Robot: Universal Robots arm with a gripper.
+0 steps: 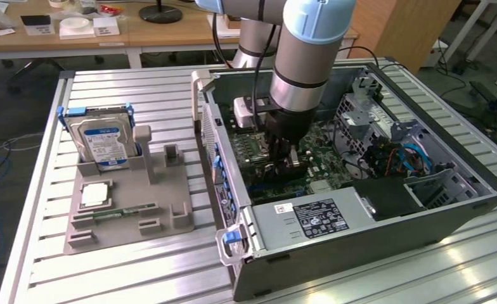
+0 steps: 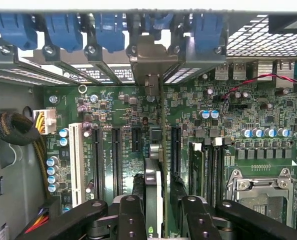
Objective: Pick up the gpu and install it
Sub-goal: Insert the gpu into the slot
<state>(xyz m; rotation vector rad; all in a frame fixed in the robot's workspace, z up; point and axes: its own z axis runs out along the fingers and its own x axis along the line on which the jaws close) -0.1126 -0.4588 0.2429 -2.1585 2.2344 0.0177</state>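
My gripper [image 1: 284,157] reaches down inside the open computer case [image 1: 451,209], over the green motherboard [image 1: 321,142]. It is shut on the gpu [image 2: 153,195], which the wrist view shows edge-on as a thin dark card between the two black fingers [image 2: 131,215]. The card's pale metal end bracket [image 2: 151,60] sits at the case's rear slot wall, between the blue latches [image 2: 63,30]. The card runs between long black expansion slots [image 2: 116,160]. I cannot tell whether its lower edge sits in a slot.
Outside the case, a grey holder [image 1: 168,209] carries a silver hard drive with a blue label [image 1: 104,142], a processor chip [image 1: 94,195] and a green memory stick [image 1: 117,214]. A power supply [image 1: 316,218], drive cage [image 1: 375,120], processor socket [image 2: 261,192] and cable bundle [image 2: 16,130] crowd the case.
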